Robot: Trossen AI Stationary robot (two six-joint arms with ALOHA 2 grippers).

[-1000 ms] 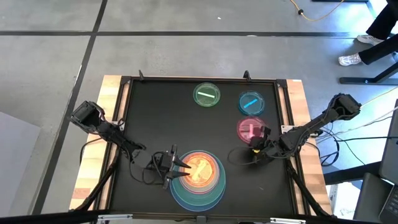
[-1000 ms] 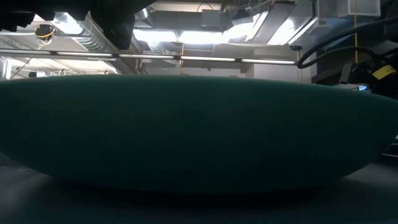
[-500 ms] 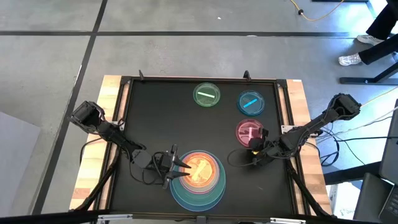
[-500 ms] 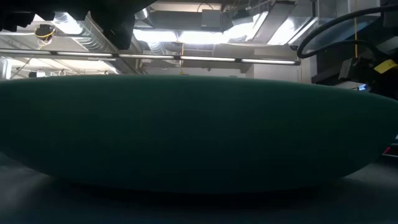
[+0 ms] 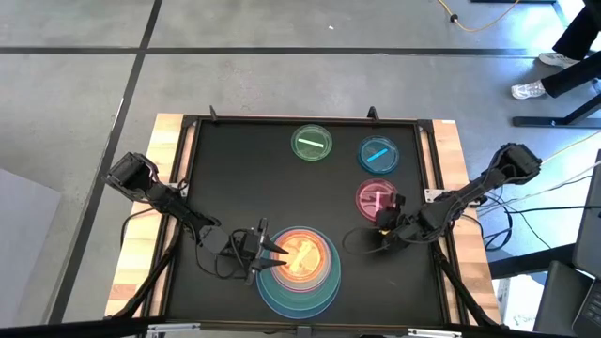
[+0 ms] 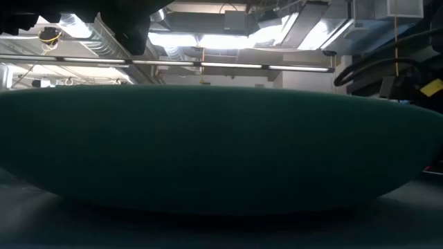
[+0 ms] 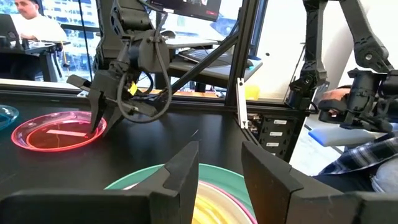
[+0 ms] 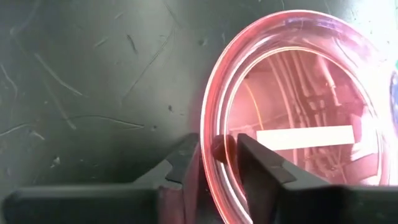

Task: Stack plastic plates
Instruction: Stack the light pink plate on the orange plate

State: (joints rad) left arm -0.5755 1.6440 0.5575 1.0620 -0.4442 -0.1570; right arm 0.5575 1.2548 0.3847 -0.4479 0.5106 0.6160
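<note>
A stack [image 5: 302, 286] of large blue, green, pink and mint plates topped by a small orange one [image 5: 302, 255] sits near the table's near edge; its dark side fills the low view [image 6: 208, 145]. My left gripper [image 5: 278, 252] [image 7: 221, 171] hovers open over the stack's left rim. A small translucent pink plate [image 5: 374, 195] [image 8: 298, 124] [image 7: 56, 130] lies flat on the table's right half. My right gripper [image 5: 383, 221] [image 8: 219, 163] is at its near rim. Small green [image 5: 313, 144] and blue [image 5: 378, 154] plates lie by the far edge. My right gripper pinches the small pink plate's near rim [image 8: 217, 146], one finger [image 8: 255, 163] inside the dish and the other [image 8: 186, 163] outside. The fingers come from above, pointing down. The plate lies flat on the table.
The black mat has a raised frame [image 5: 192, 188] with wooden table edges outside it. Bare mat lies on the left half and between the stack and the far plates. People sit beyond the table [image 7: 25, 12] [image 7: 373, 168]; a person's feet show on the floor [image 5: 535, 89].
My right gripper has edged slightly toward the table's left at the pink plate's near rim. The left gripper and the stack have kept still.
</note>
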